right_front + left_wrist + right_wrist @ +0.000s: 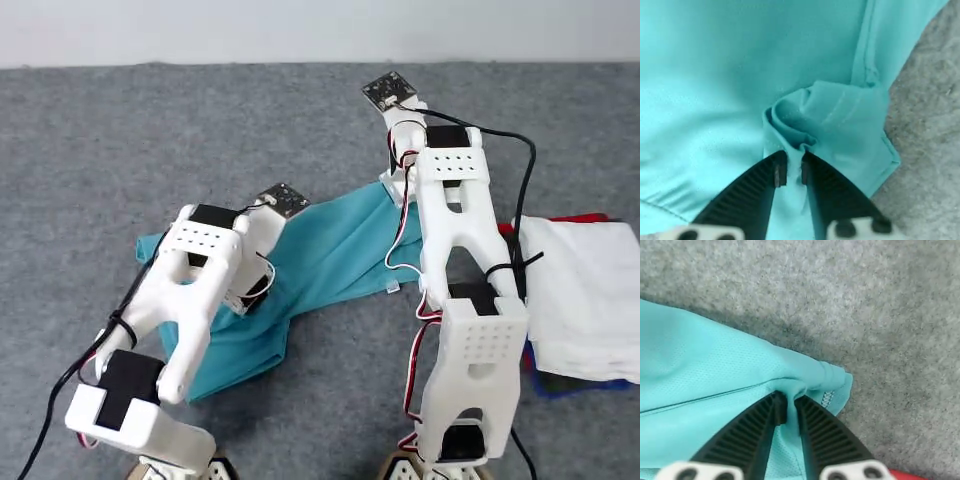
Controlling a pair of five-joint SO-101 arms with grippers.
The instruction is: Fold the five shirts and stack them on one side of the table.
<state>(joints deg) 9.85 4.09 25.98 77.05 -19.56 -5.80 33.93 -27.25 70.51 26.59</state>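
Teal shirt (330, 250) | left hand (790, 172), right hand (790, 410) each pinch it | folded stack (585, 290) beside right arm (465, 230)

Teal shirt (330, 250) plain. Table (150, 140) grey, mottled. White shirt (585, 290) tops stack; red edge (585, 217), blue edge (534, 368) beneath. Arms (470, 225) white.

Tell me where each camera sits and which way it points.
High view: fixed above, looking down at the grey carpeted table; both white arms, a crumpled teal fabric shirt and a folded-shirt stack show.
Left wrist view: on the left wrist, facing the left gripper, shut on a bunched fold.
Right wrist view: on the right wrist, facing the right gripper, shut on the shirt's edge.
Shared: the teal shirt.
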